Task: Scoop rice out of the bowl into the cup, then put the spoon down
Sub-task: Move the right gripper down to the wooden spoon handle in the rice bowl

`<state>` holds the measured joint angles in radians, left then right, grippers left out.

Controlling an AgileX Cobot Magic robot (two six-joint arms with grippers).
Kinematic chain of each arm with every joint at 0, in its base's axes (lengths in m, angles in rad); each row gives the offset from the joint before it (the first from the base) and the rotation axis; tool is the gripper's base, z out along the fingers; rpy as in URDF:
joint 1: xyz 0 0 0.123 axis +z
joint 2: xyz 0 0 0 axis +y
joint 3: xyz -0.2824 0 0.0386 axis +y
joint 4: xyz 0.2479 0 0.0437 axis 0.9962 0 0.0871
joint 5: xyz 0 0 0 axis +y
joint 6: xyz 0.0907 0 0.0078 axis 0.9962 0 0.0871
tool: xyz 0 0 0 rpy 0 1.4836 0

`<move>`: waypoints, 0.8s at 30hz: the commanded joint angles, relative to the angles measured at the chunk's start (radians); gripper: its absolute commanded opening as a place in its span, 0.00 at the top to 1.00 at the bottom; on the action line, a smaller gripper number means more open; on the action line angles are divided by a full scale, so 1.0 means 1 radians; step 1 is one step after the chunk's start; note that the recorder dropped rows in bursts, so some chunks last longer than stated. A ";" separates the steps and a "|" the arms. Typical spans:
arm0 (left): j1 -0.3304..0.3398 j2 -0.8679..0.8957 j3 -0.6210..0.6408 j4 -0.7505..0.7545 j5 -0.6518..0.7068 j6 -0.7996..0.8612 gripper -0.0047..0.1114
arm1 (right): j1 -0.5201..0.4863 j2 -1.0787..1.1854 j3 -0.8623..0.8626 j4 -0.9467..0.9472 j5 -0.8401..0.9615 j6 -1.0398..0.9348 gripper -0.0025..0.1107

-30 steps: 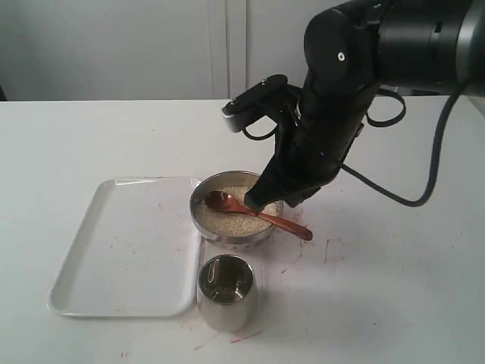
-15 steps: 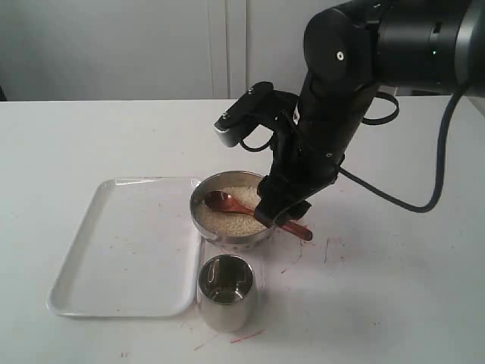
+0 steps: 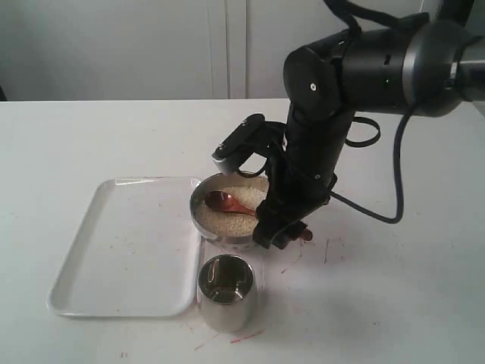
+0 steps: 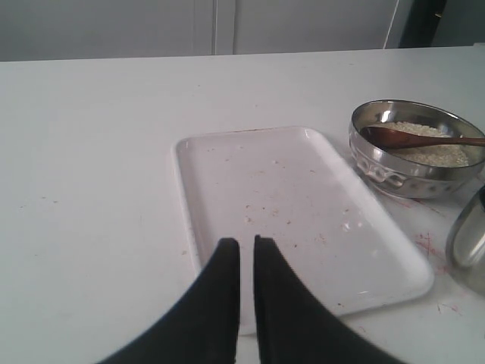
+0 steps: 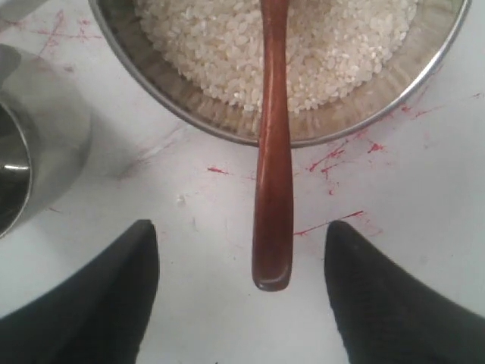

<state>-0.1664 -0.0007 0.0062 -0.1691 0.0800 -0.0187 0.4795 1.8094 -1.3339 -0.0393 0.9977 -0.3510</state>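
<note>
The steel bowl (image 3: 201,220) holds rice (image 3: 239,220) in the middle of the table. The wooden spoon (image 3: 222,202) lies with its head on the rice and its handle over the bowl's right rim. My right gripper (image 3: 282,236) stands low over the handle's end. In the right wrist view that gripper (image 5: 241,236) is open, and the spoon (image 5: 273,159) ends between the fingers without touching either. The cup (image 3: 226,292) stands upright just in front of the bowl. My left gripper (image 4: 246,243) is slightly open and empty, above the near edge of the white tray (image 4: 303,182).
The white tray (image 3: 121,243) lies left of the bowl and cup, its edge close to both. Red marks streak the table round the bowl (image 5: 189,114) and cup (image 5: 30,144). The right arm's black bulk rises above the bowl's right side.
My right gripper has opened and come almost straight down over the end of the spoon's handle by the bowl's right rim. Spoon, bowl and cup have not moved.
</note>
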 commanded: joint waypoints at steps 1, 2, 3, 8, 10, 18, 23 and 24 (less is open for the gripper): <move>-0.005 0.001 -0.006 -0.008 -0.004 0.000 0.84 | 0.002 0.024 -0.005 -0.014 -0.012 -0.002 0.45; -0.005 0.001 -0.006 -0.008 -0.004 0.000 0.84 | 0.002 0.027 -0.005 -0.021 -0.018 -0.002 0.45; -0.005 0.001 -0.006 -0.008 -0.004 0.000 0.84 | 0.002 0.029 -0.005 -0.031 -0.027 -0.002 0.45; -0.005 0.001 -0.006 -0.008 -0.004 0.000 0.84 | 0.000 0.031 -0.005 -0.066 -0.040 0.043 0.45; -0.005 0.001 -0.006 -0.008 -0.004 0.000 0.84 | -0.002 0.032 -0.005 -0.066 -0.033 0.061 0.45; -0.005 0.001 -0.006 -0.008 -0.004 0.000 0.84 | -0.002 0.033 -0.005 -0.066 -0.036 0.082 0.45; -0.005 0.001 -0.006 -0.008 -0.004 0.000 0.84 | -0.002 0.038 -0.003 -0.064 -0.032 0.094 0.45; -0.005 0.001 -0.006 -0.008 -0.004 0.000 0.84 | -0.002 0.044 -0.003 -0.064 -0.031 0.094 0.45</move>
<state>-0.1664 -0.0007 0.0062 -0.1691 0.0800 -0.0187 0.4795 1.8440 -1.3339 -0.0936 0.9603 -0.2681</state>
